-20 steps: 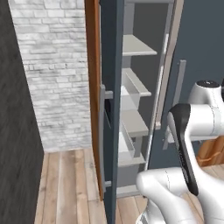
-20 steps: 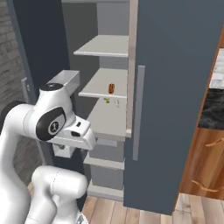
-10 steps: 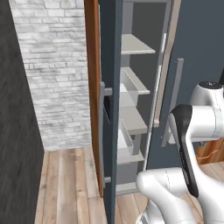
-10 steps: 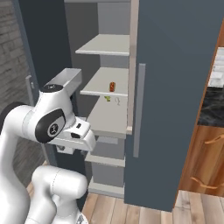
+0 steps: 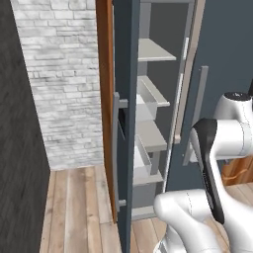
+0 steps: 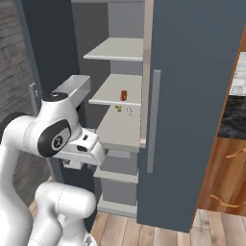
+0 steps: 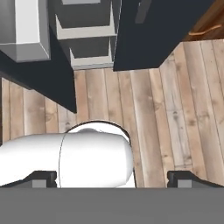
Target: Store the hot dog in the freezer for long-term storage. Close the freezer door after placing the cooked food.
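The hand [image 7: 112, 177] points down at the wooden floor [image 7: 175, 109] in front of the freezer [image 6: 192, 96], its two dark fingertips [image 7: 186, 178] spread wide apart with nothing between them. In the right base view the hand sits low beside the arm's elbow, just in front of the open compartment. The freezer door [image 5: 126, 113] stands swung out to the left, seen edge-on in the left base view, with white bins on its inner face and a grey bar handle [image 5: 116, 148]. Inside, light grey shelves [image 6: 117, 48] are stacked one above another. The hot dog [image 6: 123, 95] stands on the second shelf from the top, well apart from the hand, with two small items [image 6: 118, 108] on the next shelf down, too small to tell.
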Tool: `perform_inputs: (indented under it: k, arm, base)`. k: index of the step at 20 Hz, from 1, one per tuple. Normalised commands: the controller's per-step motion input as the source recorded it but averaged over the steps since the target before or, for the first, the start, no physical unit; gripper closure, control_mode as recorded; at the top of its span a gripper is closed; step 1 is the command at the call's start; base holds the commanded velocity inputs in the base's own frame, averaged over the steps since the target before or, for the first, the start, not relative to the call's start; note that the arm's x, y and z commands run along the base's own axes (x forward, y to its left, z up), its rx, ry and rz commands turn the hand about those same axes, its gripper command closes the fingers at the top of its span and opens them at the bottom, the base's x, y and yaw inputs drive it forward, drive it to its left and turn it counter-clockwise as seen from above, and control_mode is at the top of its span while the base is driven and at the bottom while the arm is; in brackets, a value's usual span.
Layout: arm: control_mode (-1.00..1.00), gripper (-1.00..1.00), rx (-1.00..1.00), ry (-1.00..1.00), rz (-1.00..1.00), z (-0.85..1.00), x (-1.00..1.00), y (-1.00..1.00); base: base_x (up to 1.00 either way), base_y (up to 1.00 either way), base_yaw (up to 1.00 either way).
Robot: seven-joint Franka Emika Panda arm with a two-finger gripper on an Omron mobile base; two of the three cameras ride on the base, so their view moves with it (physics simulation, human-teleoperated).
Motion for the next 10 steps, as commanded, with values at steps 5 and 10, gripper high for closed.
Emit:
perform_inputs:
  k: [5, 10]
  arm:
    - [-1.00, -1.00, -0.16, -0.23, -0.15, 0.00, 0.02, 0.84]
    - [-1.00, -1.00, -0.23, -0.34, -0.38, 0.01, 0.08, 1.00]
  base:
    - [0.00, 0.00, 0.00]
    - [0.00, 0.00, 0.00]
